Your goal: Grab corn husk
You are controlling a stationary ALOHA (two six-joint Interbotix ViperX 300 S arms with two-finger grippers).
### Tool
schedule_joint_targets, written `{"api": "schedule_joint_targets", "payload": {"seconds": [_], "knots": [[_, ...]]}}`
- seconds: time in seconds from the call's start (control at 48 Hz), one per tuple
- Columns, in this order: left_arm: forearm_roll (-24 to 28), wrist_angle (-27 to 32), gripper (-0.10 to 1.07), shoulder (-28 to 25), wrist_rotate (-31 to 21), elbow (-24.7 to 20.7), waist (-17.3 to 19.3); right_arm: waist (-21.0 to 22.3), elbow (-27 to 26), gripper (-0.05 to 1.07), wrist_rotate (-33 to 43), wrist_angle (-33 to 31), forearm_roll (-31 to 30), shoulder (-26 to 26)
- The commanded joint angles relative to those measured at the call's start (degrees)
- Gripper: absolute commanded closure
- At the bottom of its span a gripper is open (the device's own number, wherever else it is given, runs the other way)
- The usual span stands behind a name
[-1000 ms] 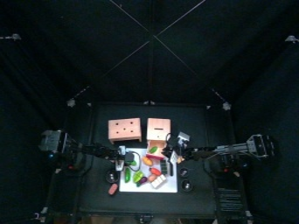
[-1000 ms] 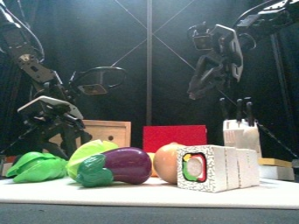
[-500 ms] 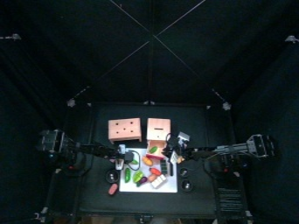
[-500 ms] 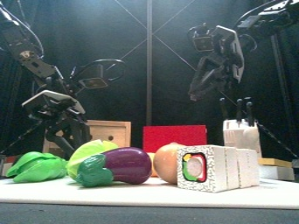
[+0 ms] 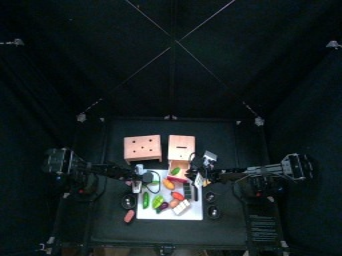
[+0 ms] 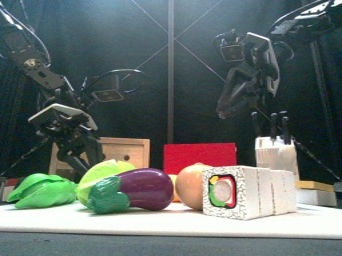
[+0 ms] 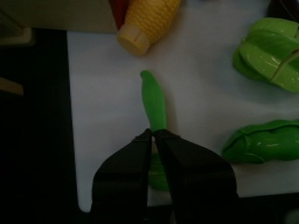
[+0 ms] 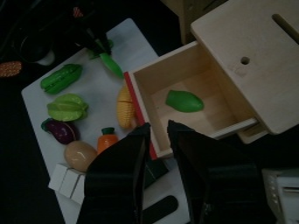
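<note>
The corn husk [image 7: 151, 98] is a slim green piece lying on the white mat [image 7: 103, 122]. My left gripper [image 7: 155, 133] is down over one end of it, and its jaws have closed in on both sides of the green strip. In the front view the left gripper [image 6: 75, 148] sits low behind the green vegetables. My right gripper [image 8: 159, 131] hangs high over the right side of the table, also seen in the front view [image 6: 249, 88]. Its jaws are open with nothing between them.
A yellow corn cob [image 7: 153, 23] and two green vegetables [image 7: 272, 54] lie near the husk. At the front stand an eggplant [image 6: 136, 189], an onion [image 6: 194, 185] and a sushi roll [image 6: 249, 192]. Behind them is an open wooden drawer [image 8: 187, 96] with a red front.
My left gripper has risen a little and its jaws have narrowed onto the husk. The right arm has barely shifted.
</note>
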State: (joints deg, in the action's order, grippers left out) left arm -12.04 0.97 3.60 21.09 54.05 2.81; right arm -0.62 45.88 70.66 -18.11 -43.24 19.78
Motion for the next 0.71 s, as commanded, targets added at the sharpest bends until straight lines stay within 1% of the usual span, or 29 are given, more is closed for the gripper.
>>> {"api": "schedule_joint_targets", "payload": {"seconds": [0.0,0.417,0.688], "knots": [[-0.09,-0.70,0.41,2.20,-0.09,-1.14,0.18,0.18,-0.44,0.37,0.00,0.26,0.26,0.62],[-0.09,-1.05,0.41,8.96,-0.09,0.70,0.09,0.18,-0.44,0.37,0.00,0.26,0.44,0.62],[-0.18,-1.67,0.41,9.93,-0.18,1.32,0.09,0.18,-0.35,0.37,0.00,0.26,0.62,0.62]]}}
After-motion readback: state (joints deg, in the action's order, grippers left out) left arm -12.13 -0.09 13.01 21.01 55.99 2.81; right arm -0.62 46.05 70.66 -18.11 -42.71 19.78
